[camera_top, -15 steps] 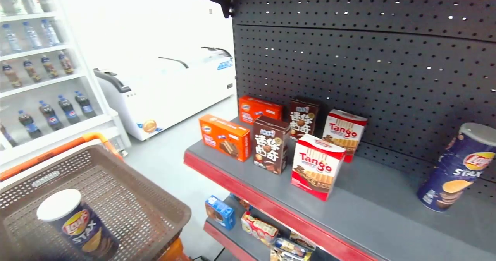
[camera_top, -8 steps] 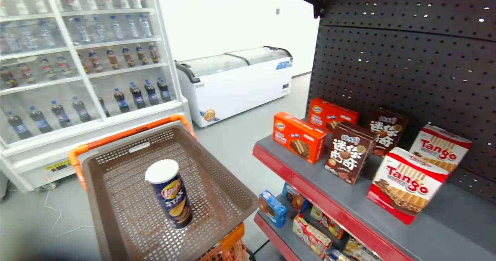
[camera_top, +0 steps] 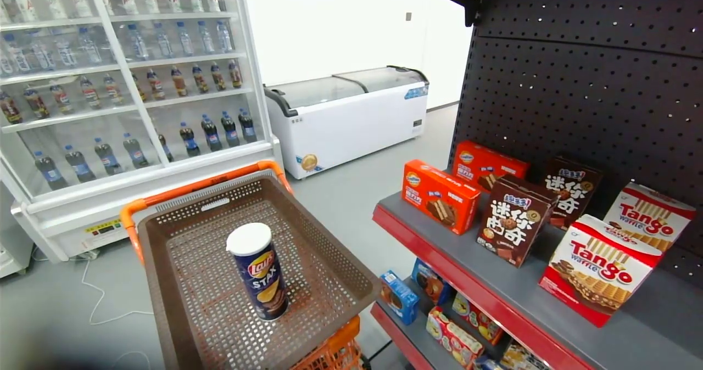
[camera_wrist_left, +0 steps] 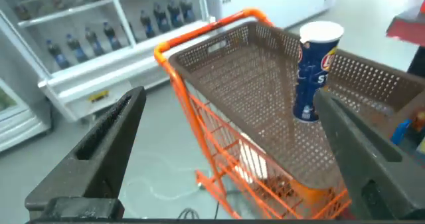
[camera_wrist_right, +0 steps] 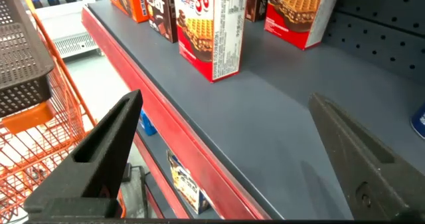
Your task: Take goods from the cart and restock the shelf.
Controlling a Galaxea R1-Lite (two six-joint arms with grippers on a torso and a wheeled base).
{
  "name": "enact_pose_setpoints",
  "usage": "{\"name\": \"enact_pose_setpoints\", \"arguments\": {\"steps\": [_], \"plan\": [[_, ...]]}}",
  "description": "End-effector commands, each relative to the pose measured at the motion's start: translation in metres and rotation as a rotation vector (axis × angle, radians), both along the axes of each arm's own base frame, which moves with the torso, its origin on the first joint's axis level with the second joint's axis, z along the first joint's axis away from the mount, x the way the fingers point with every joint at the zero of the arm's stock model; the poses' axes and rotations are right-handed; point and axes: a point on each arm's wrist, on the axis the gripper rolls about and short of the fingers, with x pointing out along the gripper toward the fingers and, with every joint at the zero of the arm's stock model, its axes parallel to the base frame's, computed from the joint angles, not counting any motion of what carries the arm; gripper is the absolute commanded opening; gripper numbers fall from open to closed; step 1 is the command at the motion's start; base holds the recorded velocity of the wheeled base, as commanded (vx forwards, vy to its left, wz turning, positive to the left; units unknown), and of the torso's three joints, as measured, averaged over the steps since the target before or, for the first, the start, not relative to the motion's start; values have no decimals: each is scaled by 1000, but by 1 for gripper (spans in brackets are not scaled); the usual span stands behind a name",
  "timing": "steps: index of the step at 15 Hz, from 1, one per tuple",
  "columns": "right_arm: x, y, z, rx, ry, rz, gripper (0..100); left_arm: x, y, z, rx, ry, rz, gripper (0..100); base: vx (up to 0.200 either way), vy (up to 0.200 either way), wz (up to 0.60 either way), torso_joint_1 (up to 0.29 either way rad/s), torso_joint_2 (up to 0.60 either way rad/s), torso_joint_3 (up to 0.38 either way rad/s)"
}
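L gripper [camera_wrist_left: 227, 96]: two dark, flat-sided fingers spread wide apart, nothing btwn them, held off the cart's side over bare floor. R gripper [camera_wrist_right: 226, 99]: fingers likewise well apart and holding nothing, above the red front edge of the shelf [camera_wrist_right: 285, 131].

Cart basket [camera_top: 208, 282]: brown plastic, perforated floor and walls, rounded corners, w/ an orange tube handle [camera_top: 192, 188] along its far edge and orange wire frame below. The chip can [camera_top: 258, 271] stands upright approx mid-floor of the basket, clear of every wall; tall blue cylinder, glossy, flat white lid. Nothing lies around it in the basket.

To the right, the shelf is a smooth grey board. Along its left end, in two rows of cardboard boxes: orange boxes [camera_top: 439, 195] lying on their long sides, brown boxes [camera_top: 513, 219] upright beside them, then red-and-white wafer boxes [camera_top: 601, 268]. Front row sits back from the red edge; rear row is close to the black pegboard [camera_top: 576, 84].

Lower shelf holds small packs, incl. a blue box [camera_top: 398, 297].

Farther off: thin white cable [camera_top: 99, 304] on the floor, glass-door drinks fridge [camera_top: 126, 101] w/ rows of bottles, white chest freezer [camera_top: 351, 117] w/ curved glass lids.
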Motion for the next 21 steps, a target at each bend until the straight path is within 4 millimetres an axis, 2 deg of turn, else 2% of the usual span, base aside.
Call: {"name": "enact_pose_setpoints", "arguments": {"steps": [1, 2, 4, 5, 6, 7, 9, 15, 21], "plan": [[0, 0, 0, 0, -1, 2, 100, 58, 3, 47, 2, 238, 36, 100, 0, 0, 0, 0, 0, 0], [0, 0, 0, 0, -1, 0, 100, 75, 3, 50, -16, 281, 16, 100, 0, 0, 0, 0, 0, 0], [0, 0, 0, 0, -1, 0, 100, 112, 0, 40, -120, 420, -40, 100, 0, 0, 0, 0, 0, 0], [0, 0, 0, 0, -1, 0, 100, 114, 0, 39, -120, 428, -44, 100, 0, 0, 0, 0, 0, 0], [0, 0, 0, 0, -1, 0, 100, 142, -4, 25, -148, 524, -140, 100, 0, 0, 0, 0, 0, 0], [0, 0, 0, 0, -1, 0, 100, 167, -9, 9, -177, 545, -277, 100, 0, 0, 0, 0, 0, 0], [0, 0, 0, 0, -1, 0, 100, 196, -12, -12, -181, 525, -319, 100, 0, 0, 0, 0, 0, 0], [0, 0, 0, 0, -1, 0, 100, 243, -23, -59, -182, 557, -361, 100, 0, 0, 0, 0, 0, 0], [0, 0, 0, 0, -1, 0, 100, 281, -38, -92, -158, 555, -411, 100, 0, 0, 0, 0, 0, 0]]}}
